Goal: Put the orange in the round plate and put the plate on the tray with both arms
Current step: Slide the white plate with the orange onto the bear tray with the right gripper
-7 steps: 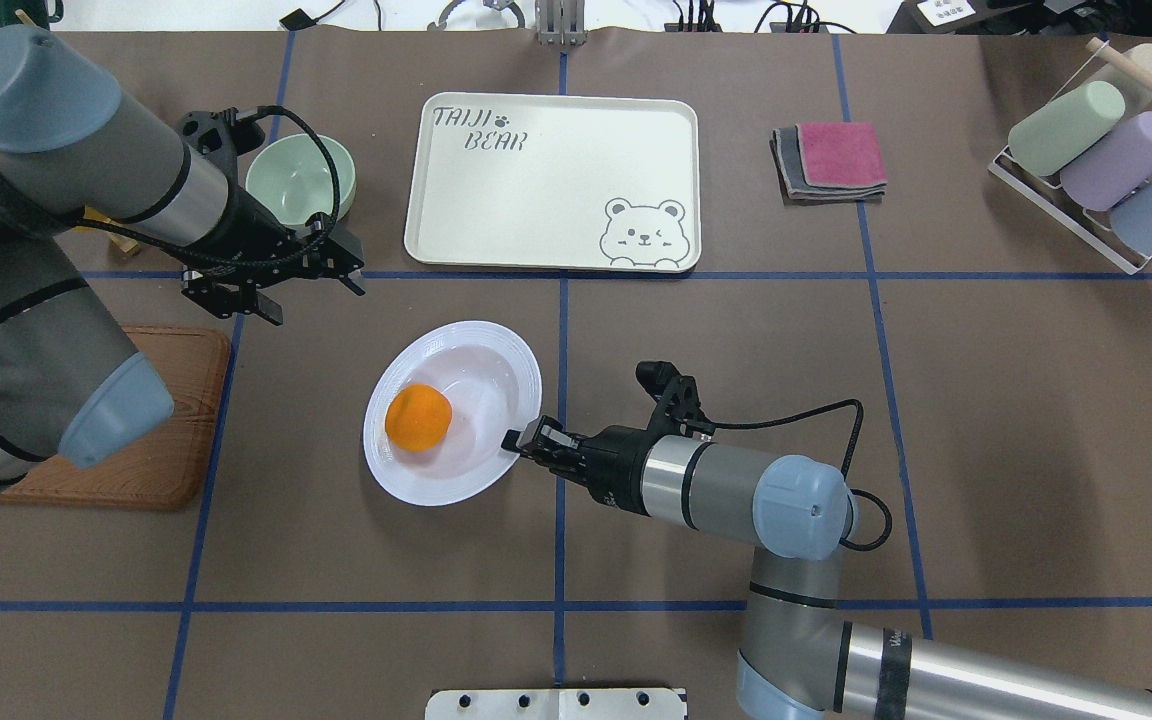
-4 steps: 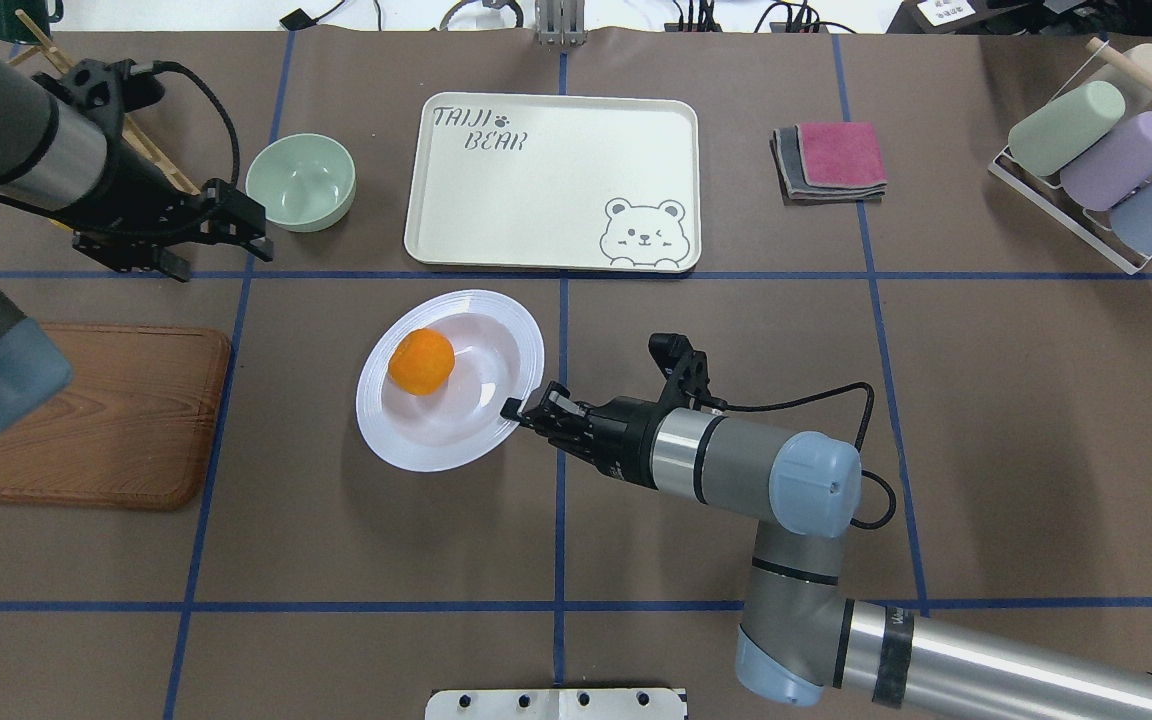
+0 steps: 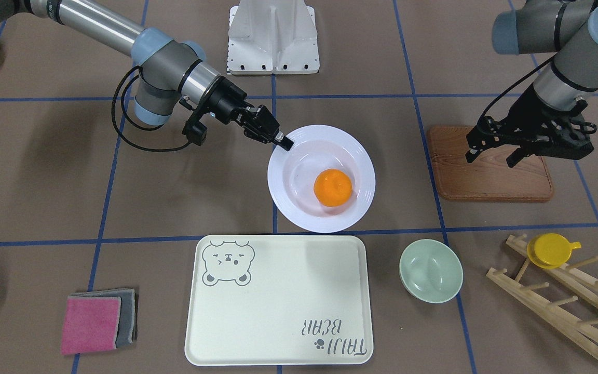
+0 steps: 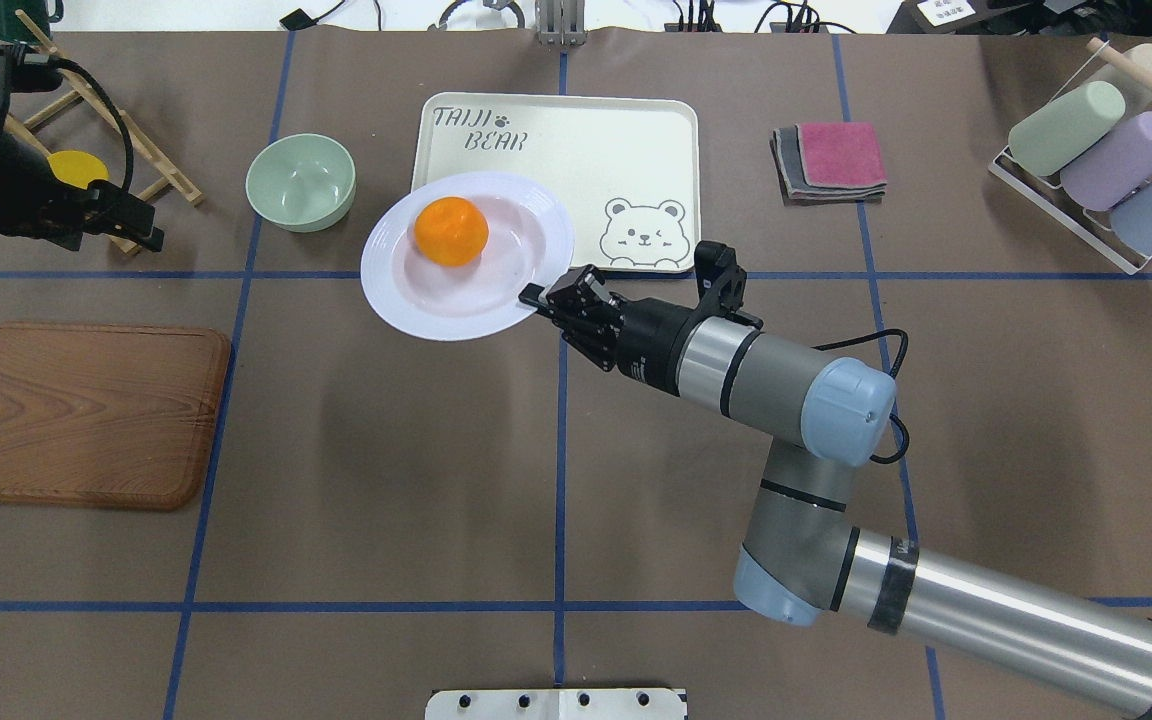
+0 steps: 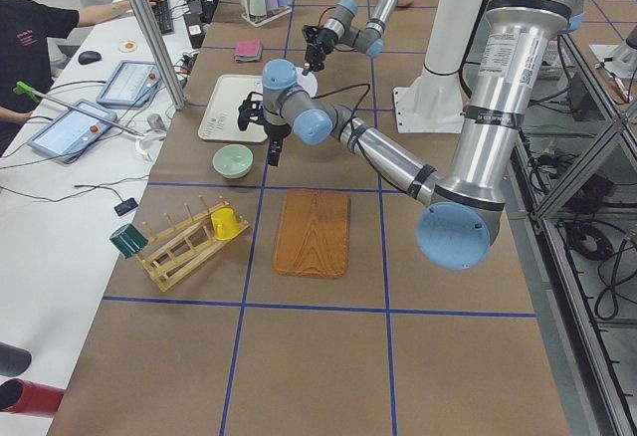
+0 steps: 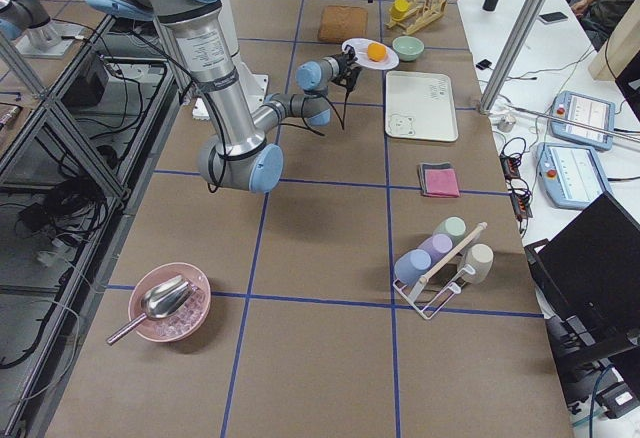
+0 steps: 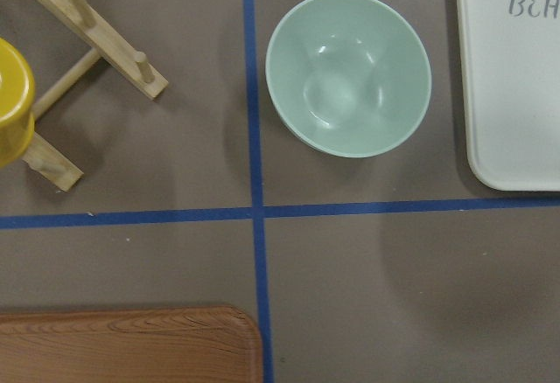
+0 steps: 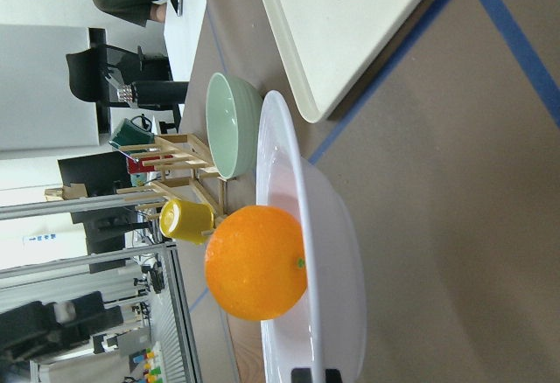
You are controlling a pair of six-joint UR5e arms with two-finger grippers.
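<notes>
Right gripper (image 4: 536,297) clamped on round plate (image 4: 406,290) rim. Plate raised at tray (image 4: 576,140) robot-side edge, orange (image 4: 450,231) inside. Left gripper (image 3: 489,158) spread, empty, well off tray. You: carry plate level over tray, lower slowly.

Silver-grey arms (image 4: 986,610), light-blue joint caps (image 4: 841,410)

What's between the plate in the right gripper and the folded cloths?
The tray, seen in the overhead view: the round plate overlaps its corner there, and bare table separates it from the folded cloths.
</notes>
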